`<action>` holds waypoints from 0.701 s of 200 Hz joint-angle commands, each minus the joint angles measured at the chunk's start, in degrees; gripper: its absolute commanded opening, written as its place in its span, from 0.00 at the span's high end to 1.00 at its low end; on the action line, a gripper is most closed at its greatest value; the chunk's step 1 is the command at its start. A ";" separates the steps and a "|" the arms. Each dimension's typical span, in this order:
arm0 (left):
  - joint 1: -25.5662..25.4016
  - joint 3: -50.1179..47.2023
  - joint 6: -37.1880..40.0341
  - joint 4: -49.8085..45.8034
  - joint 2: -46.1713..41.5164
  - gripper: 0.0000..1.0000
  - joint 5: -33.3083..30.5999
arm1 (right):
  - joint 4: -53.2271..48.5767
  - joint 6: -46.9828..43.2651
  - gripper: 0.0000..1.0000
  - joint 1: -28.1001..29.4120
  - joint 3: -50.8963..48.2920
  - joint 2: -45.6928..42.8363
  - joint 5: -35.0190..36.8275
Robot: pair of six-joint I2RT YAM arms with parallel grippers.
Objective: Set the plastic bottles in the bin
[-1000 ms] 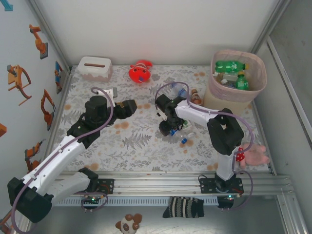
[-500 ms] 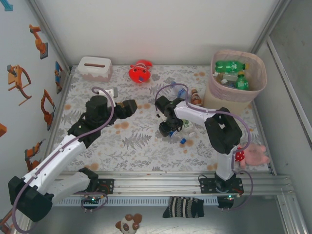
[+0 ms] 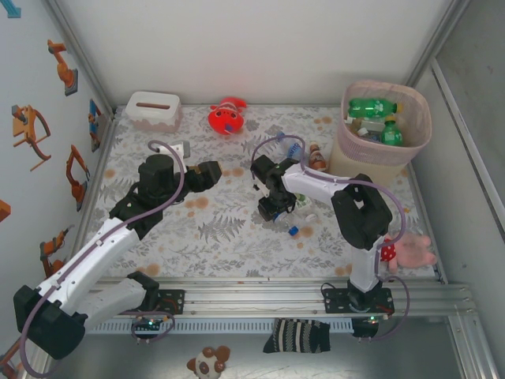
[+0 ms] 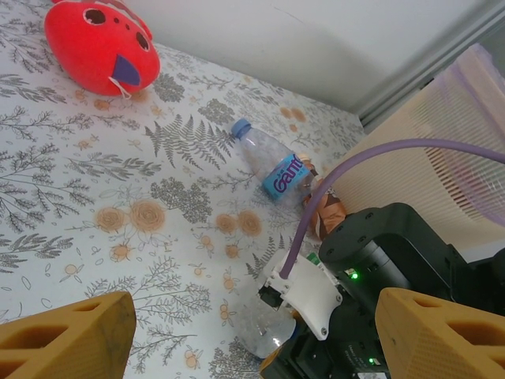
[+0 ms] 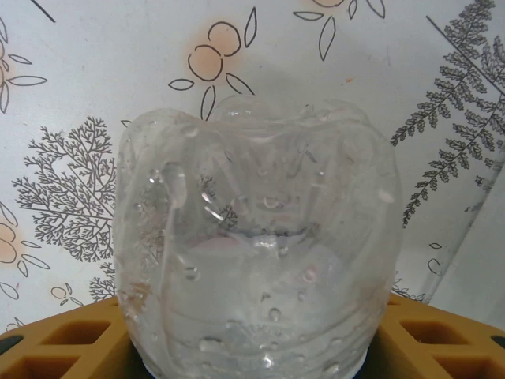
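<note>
My right gripper [image 3: 273, 212] is low over the middle of the flowered table, and its yellow fingers [image 5: 63, 339] press both sides of a clear plastic bottle [image 5: 256, 237] lying there, blue cap [image 3: 293, 230] pointing toward the near edge. The same bottle [image 4: 267, 330] shows under the right wrist in the left wrist view. Another clear bottle with a blue label [image 4: 272, 162] and a brown bottle [image 3: 317, 156] lie near the pale pink bin [image 3: 371, 162]. Green bottles [image 3: 371, 106] sit inside the bin. My left gripper [image 3: 211, 172] hovers open to the left, holding nothing.
A red plush toy [image 3: 226, 117] and a white tissue box [image 3: 154, 109] sit along the back edge. A pink plush [image 3: 414, 251] lies at the near right corner. The right arm's purple cable [image 4: 371, 158] arcs in front of the bin.
The right gripper's fingers have closed in on the clear bottle, and its blue cap has shifted slightly left. The left arm has not moved.
</note>
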 commanded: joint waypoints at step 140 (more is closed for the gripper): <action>0.66 -0.35 -0.94 2.11 0.73 0.21 1.71 | -12.30 2.24 0.44 -5.89 17.54 -17.24 -2.60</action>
